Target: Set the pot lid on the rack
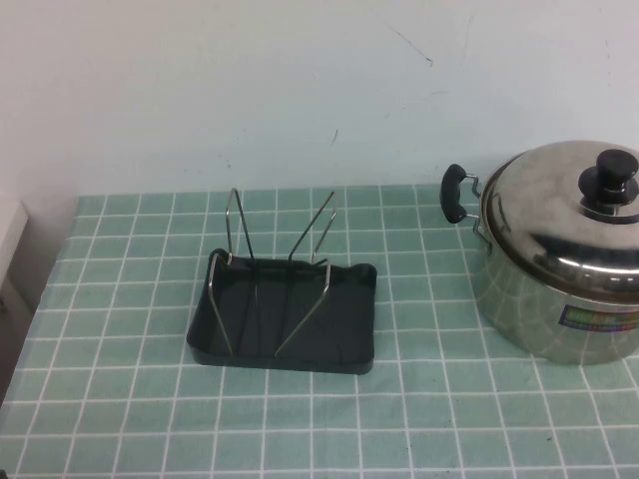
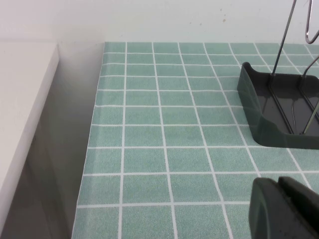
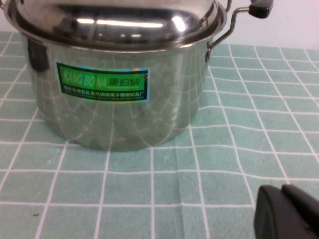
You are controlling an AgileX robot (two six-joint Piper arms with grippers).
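Note:
The shiny steel pot lid (image 1: 559, 195) with its black knob (image 1: 610, 172) sits on the steel pot (image 1: 544, 304) at the right of the table. The lid's rim also shows in the right wrist view (image 3: 114, 22). The black rack (image 1: 285, 314) with upright wire prongs stands at the table's middle; its corner shows in the left wrist view (image 2: 279, 107). My left gripper (image 2: 284, 209) is shut and empty, low over the tablecloth short of the rack. My right gripper (image 3: 289, 211) is shut and empty, low in front of the pot. Neither gripper shows in the high view.
A green checked tablecloth (image 1: 429, 399) covers the table. The pot has a black side handle (image 1: 454, 193) toward the rack and a green label (image 3: 102, 82). A white surface (image 2: 20, 99) stands beyond the table's left edge. A wall is behind.

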